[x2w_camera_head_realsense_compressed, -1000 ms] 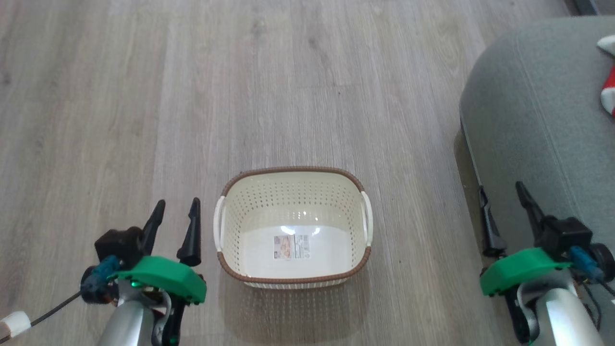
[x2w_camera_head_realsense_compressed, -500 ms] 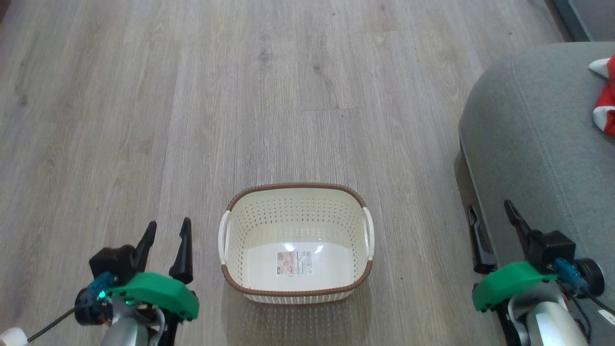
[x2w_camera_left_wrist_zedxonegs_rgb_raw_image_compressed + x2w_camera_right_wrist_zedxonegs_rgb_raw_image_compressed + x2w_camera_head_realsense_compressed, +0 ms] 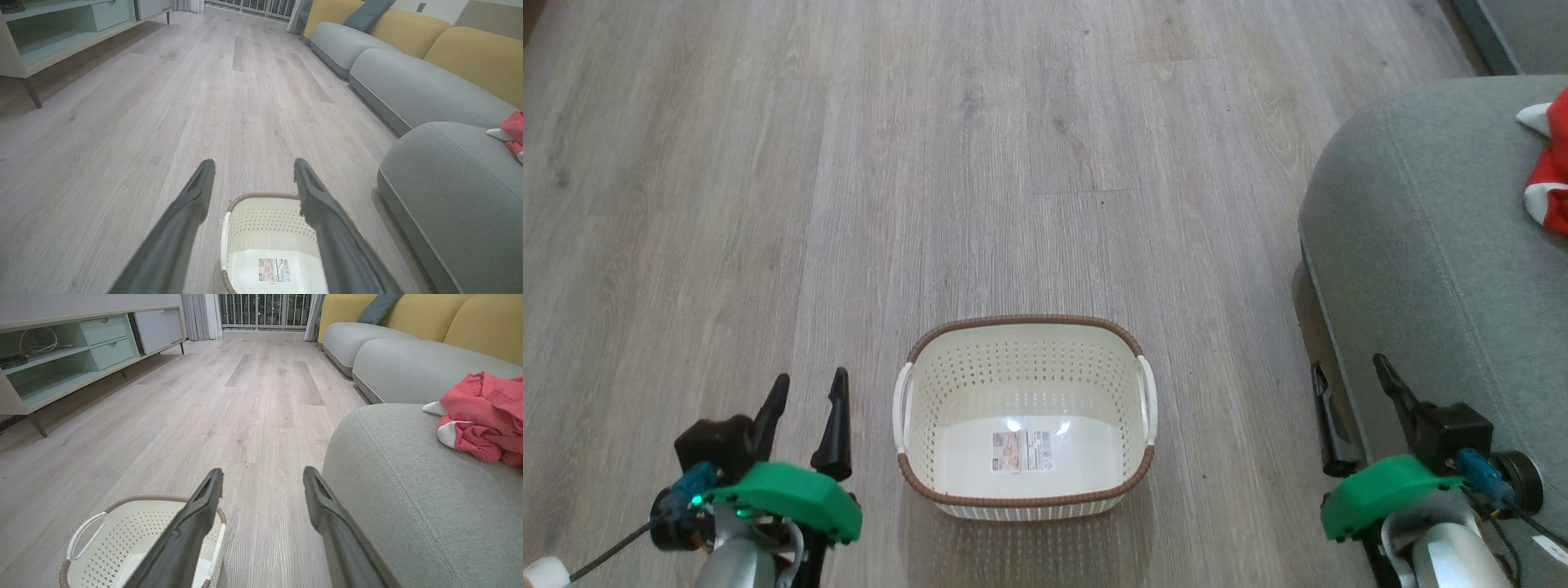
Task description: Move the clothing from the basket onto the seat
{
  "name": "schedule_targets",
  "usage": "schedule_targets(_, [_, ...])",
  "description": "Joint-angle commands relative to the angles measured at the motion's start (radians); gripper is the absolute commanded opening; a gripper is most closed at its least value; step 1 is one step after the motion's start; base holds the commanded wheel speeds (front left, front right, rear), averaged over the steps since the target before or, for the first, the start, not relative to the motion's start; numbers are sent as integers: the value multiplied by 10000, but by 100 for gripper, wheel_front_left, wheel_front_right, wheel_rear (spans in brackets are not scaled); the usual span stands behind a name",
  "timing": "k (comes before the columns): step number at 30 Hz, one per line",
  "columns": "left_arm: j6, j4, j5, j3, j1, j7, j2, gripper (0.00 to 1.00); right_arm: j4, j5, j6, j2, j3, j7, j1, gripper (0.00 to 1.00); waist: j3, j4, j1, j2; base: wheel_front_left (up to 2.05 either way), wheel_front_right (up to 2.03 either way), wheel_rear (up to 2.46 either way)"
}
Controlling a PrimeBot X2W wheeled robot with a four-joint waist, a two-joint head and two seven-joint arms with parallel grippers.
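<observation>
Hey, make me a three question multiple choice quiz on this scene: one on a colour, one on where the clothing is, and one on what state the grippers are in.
1. What colour is the rim of the basket? A green. B brown. C blue.
2. Where is the red clothing? A on the grey seat. B in the basket. C on a table.
3. How are the left gripper and right gripper? A both shut. B left holds clothing. C both open, empty.

Answers: 1 B, the woven rim is brown. 2 A, it lies on the seat and the basket is bare. 3 C, each gripper's fingers stand apart with nothing between.
</observation>
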Motion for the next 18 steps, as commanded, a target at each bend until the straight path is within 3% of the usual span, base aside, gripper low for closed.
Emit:
schedule_targets(1, [73,-353,-1,278,-204,-51,75,100,-286,54,-4,16,268,-64,-213,100,4,-7,1,-1,0,0,0])
schedule_targets(8, [70,-350,-8,209,-202,-51,75,100,-315,151,-4,18,334,-64,-251,100,-30,-13,1,-1,0,0,0])
schedule_targets(9, [54,-29,-37,-119,1,2,-2,0,-6,110,0,2,75,0,-1,0,-31,-13,1,-1,0,0,0])
schedule_targets(18, [22,512,-533,-28,242,184,-54,0,622,716,0,8,-1,210,109,0,-38,-2,1,-1,0,0,0])
